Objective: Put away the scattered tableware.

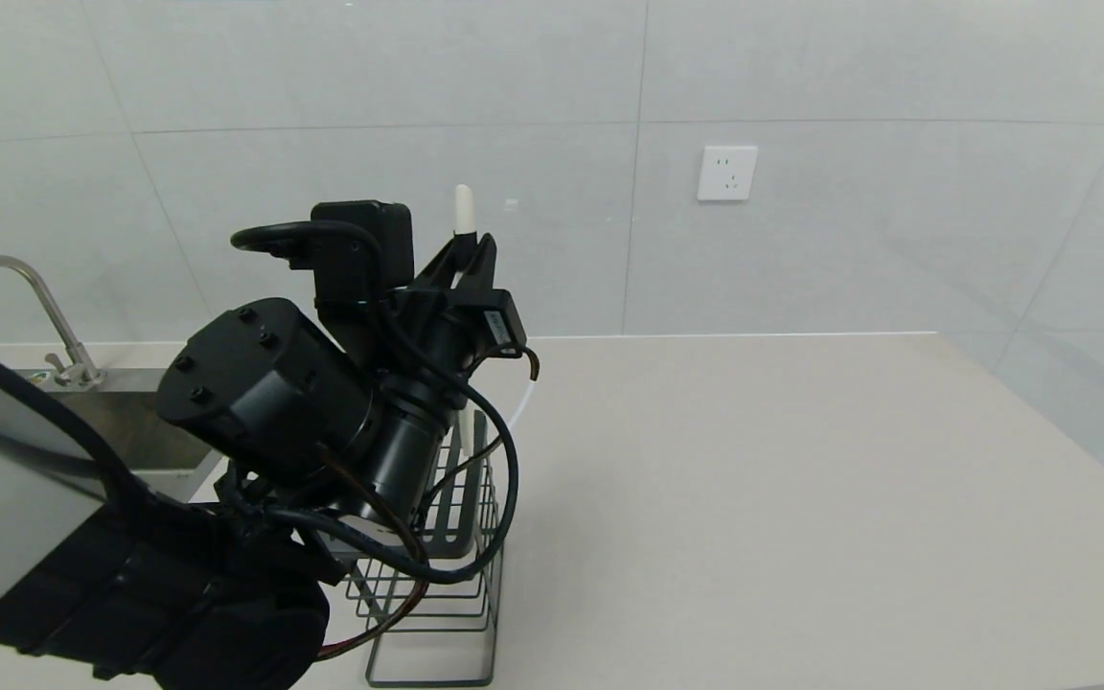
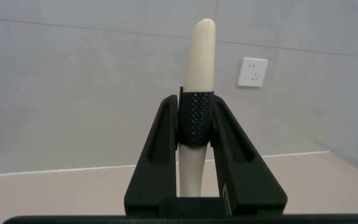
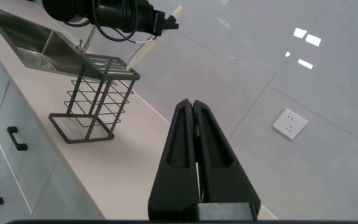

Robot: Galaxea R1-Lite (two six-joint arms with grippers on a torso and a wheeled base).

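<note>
Pinching a cream-coloured, round-tipped utensil handle (image 2: pixel 201 56) firmly across its upper part, the left gripper (image 2: pixel 196 117) holds it upright so that the lower end points down into the dark wire rack (image 1: pixel 475 575). Seen from the right wrist, that end sits about at the rack's top rim, though whether it has entered a slot is hard to tell. The grip near the top probably leaves length below to feed between the wires. The rack stands just beside the steel sink (image 1: pixel 121 412), near the front edge of the pale countertop (image 1: pixel 753 498), so a sideways nudge could shift it. The right gripper (image 3: pixel 193 109) hangs well apart, its fingers pressed together on nothing, with open counter beneath it
</note>
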